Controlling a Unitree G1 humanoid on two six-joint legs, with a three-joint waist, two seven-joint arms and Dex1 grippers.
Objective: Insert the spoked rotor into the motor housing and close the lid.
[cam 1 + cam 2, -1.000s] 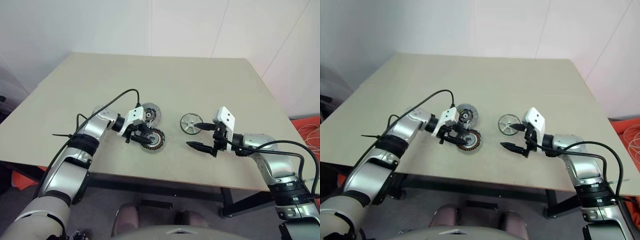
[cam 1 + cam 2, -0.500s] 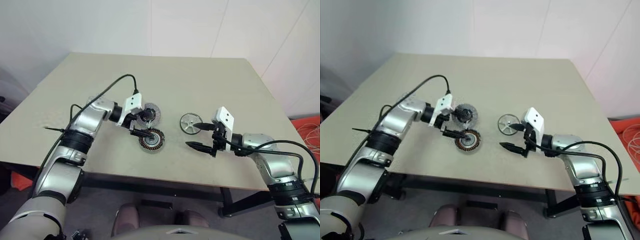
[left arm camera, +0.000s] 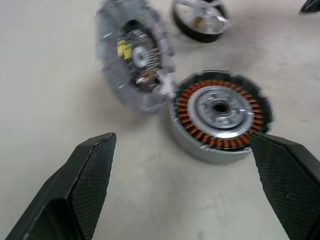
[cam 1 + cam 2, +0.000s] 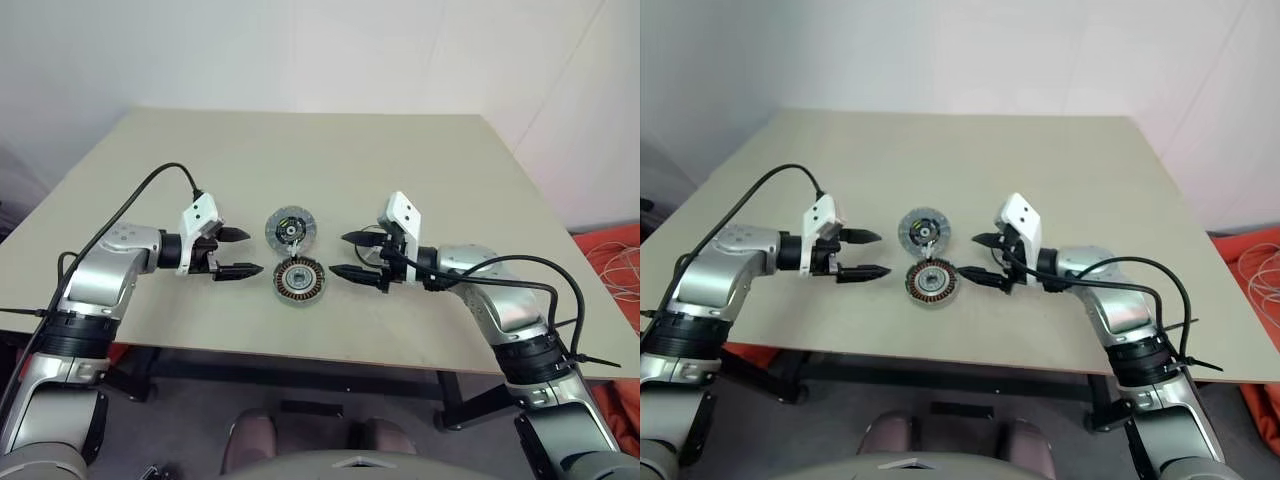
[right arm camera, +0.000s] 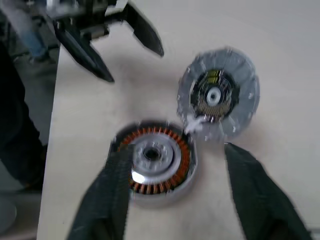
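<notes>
**Claws on the move either side of the motor housing, nothing held**

Motor housing (image 4: 301,279) sits flat on the beige worktop (image 4: 420,180), copper windings facing up around the pale hub, near the front edge. The lid (image 4: 291,227) lies just behind it, so close that from the left wrist camera the two look like they touch at the rims; I can't say for sure. The face pointing up is the silvery one with the ring of pale segments.

Spoked rotor (image 3: 201,18) is on the worktop too, well off to the robot's right of the housing. From the head cameras it's mostly hidden behind the right claw.

Left claw (image 4: 237,253) hangs off to the left of the housing, fingers spread wide, empty, pointing at the parts. Right claw (image 4: 355,255) comes in from the other side, tips near the housing's right edge but not on it, jaws apart with nothing between them.
</notes>
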